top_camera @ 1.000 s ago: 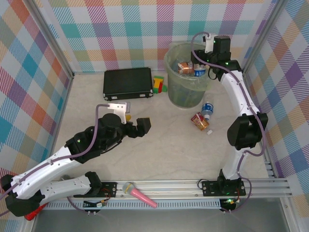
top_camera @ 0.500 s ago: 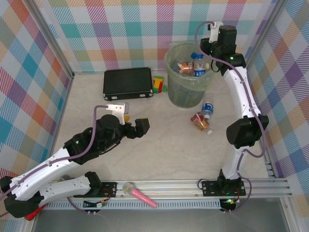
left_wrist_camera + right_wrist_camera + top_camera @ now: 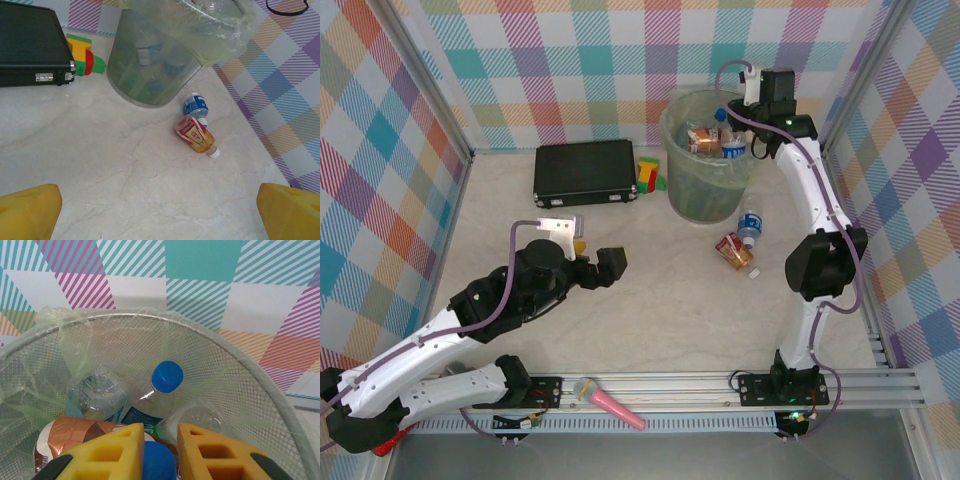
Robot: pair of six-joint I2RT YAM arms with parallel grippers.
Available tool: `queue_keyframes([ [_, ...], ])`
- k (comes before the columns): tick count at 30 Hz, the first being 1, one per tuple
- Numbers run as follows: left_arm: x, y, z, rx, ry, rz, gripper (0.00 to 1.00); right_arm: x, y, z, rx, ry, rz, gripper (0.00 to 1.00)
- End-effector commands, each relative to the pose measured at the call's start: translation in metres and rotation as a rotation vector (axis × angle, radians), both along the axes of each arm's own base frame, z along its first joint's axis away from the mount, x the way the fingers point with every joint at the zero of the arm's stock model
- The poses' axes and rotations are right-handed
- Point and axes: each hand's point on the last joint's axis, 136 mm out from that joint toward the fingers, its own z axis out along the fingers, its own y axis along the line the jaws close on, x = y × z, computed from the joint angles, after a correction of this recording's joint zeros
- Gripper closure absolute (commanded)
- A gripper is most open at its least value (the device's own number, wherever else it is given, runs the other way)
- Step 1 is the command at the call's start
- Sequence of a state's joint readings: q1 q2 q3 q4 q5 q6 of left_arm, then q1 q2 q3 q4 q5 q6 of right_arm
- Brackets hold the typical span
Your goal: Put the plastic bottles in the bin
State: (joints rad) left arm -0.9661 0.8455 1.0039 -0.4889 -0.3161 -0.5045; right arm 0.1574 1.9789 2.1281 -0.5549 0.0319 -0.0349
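Lying by the bin [image 3: 698, 195] — one blue-labelled bottle [image 3: 749, 225], one copper-brown bottle [image 3: 733, 250].

The bare tabletop [image 3: 670, 300] between the left gripper [image 3: 600, 262] and the two loose bottles, a blue-labelled bottle [image 3: 750, 225] and a copper-brown bottle [image 3: 733, 250], lies open, though the bin [image 3: 705, 195] stands just behind them and the checked side wall [image 3: 910, 230] is near on their right. The black case [image 3: 585, 172] and toy blocks [image 3: 648, 173] take the ground left of the bin, and the right gripper [image 3: 161, 432] hangs over its crowded mouth.
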Motion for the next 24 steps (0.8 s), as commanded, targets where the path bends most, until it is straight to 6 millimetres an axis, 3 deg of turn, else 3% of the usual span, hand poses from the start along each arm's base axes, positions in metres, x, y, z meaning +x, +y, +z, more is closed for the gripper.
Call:
queue_keyframes([
  [1, 0.001, 0.006, -0.003, -0.004, 0.0, 0.02, 0.0, -0.016, 0.002, -0.013, -0.003, 0.07, 0.011, 0.77],
  [12, -0.002, 0.009, -0.001, -0.022, -0.002, 0.021, 0.0, -0.046, -0.011, 0.003, 0.009, 0.021, -0.039, 0.78],
  [24, -0.009, 0.012, -0.001, -0.059, 0.013, 0.012, 0.0, -0.068, -0.019, -0.014, 0.001, 0.084, -0.073, 0.8],
])
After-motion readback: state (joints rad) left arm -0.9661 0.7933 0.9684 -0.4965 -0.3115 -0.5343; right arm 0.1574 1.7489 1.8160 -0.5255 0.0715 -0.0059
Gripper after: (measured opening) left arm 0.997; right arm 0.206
